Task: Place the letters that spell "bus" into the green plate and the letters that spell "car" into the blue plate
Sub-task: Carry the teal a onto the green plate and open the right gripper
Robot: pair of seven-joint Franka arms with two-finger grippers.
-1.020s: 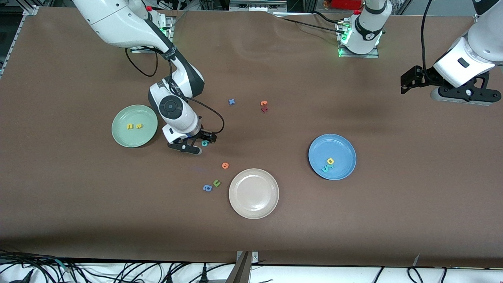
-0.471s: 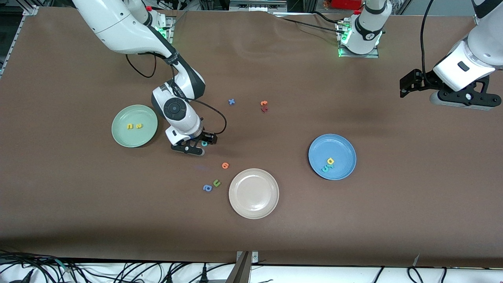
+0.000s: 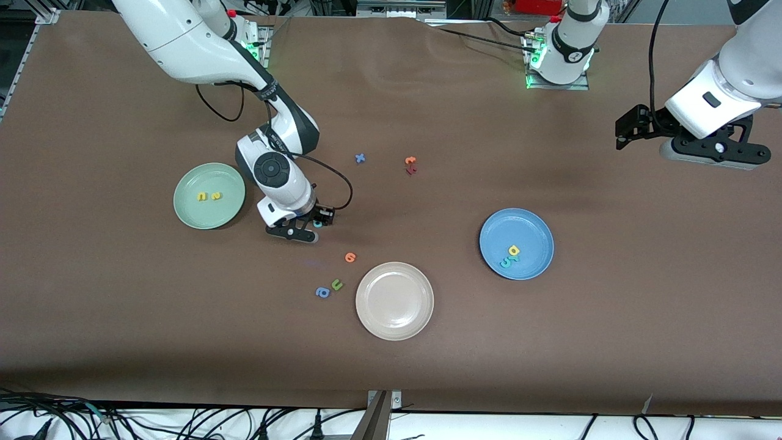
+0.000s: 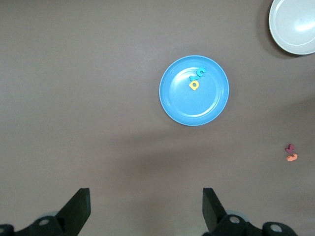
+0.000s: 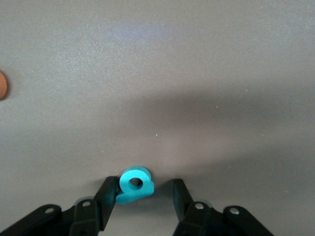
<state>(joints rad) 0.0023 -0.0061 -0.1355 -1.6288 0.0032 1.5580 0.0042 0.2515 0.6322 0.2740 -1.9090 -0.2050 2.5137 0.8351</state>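
Lowered since a second ago, the right gripper now straddles the teal "b" on the counter, just beside the green plate. Its fingers are narrowing; one touches the letter, the other stands clear, so nothing is pinched yet. An off-centre squeeze could flick the tiny piece away. High above the counter, well apart from that plate, the left gripper waits, spread wide.

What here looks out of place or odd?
Only a little. The teal "b" lies off-centre between the right pincer's fingers, against one and apart from the other. On the table, six spare letters lie scattered between the green plate and blue plate. Nothing looks damaged.
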